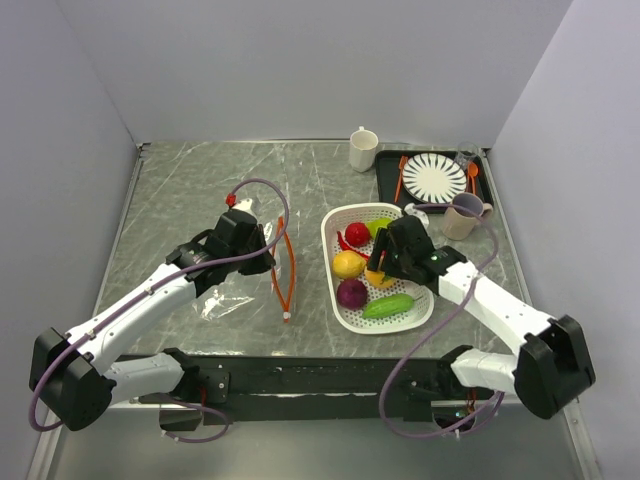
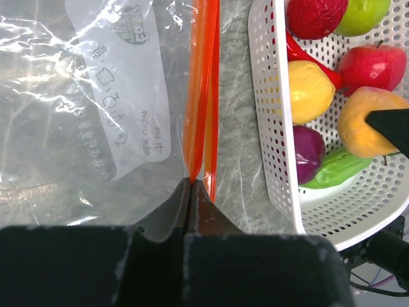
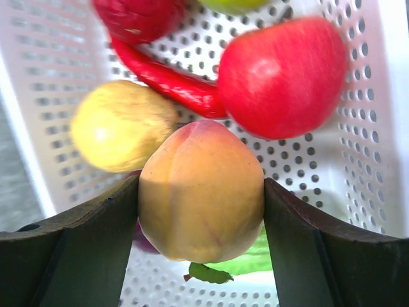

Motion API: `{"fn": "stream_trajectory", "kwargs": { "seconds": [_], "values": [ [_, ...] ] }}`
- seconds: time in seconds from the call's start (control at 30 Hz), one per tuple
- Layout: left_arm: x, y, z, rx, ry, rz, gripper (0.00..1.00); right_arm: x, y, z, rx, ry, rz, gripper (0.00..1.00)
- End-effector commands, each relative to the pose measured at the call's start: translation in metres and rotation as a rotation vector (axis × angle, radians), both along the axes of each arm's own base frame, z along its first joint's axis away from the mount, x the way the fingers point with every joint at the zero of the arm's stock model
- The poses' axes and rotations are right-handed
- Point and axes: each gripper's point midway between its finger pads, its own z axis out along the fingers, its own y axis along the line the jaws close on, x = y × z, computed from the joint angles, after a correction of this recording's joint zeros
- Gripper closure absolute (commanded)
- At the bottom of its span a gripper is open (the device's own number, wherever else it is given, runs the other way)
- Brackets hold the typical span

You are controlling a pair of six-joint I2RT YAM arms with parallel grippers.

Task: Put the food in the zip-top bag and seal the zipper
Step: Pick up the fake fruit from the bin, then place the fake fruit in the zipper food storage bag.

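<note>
Lettering (image 2: 124,121) on bag (image 2: 51,96) is unreadable, left hand (image 2: 190,187) pinching zipper (image 2: 203,77), right hand (image 3: 201,195) clasping orange fruit (image 3: 201,169).

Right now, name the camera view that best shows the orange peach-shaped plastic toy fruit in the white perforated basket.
Right wrist view: the orange peach-shaped plastic toy fruit is large in the centre of the frame, a finger against each side. Left wrist view shows it small, partly behind a fingertip. The top view shows only an orange sliver under the right gripper.

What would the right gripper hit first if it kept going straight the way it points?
The orange fruit gripped between its fingers; beyond that, probably the red chilli and the white basket floor, though depth is unclear.
</note>
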Motion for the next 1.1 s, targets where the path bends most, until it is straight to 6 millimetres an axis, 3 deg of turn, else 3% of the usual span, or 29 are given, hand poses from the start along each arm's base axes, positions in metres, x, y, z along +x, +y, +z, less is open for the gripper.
{"fn": "stream_trajectory", "kwargs": {
  "seconds": [0.0,0.2,0.37,0.5,0.7,1.07],
  "values": [
    [0.004,-0.003,0.009,-0.023,-0.03,-0.011,0.99,0.006,0.017,0.036,0.105,-0.093,0.042,0.53],
    [0.003,-0.005,0.011,-0.036,-0.03,-0.016,0.99,0.0,0.078,0.088,0.343,-0.207,0.227,0.53],
    [0.001,-0.007,0.014,-0.049,-0.032,-0.026,0.99,-0.011,0.124,0.116,0.465,-0.245,0.34,0.53],
    [-0.001,-0.009,0.019,-0.06,-0.034,-0.037,0.99,-0.011,0.155,0.123,0.542,-0.256,0.405,0.54],
    [-0.003,-0.011,0.025,-0.077,-0.042,-0.048,0.99,-0.012,0.186,0.112,0.584,-0.206,0.476,0.55],
    [-0.004,-0.012,0.026,-0.089,-0.047,-0.052,0.99,-0.018,0.22,0.108,0.602,-0.166,0.572,0.57]
  ]
}}
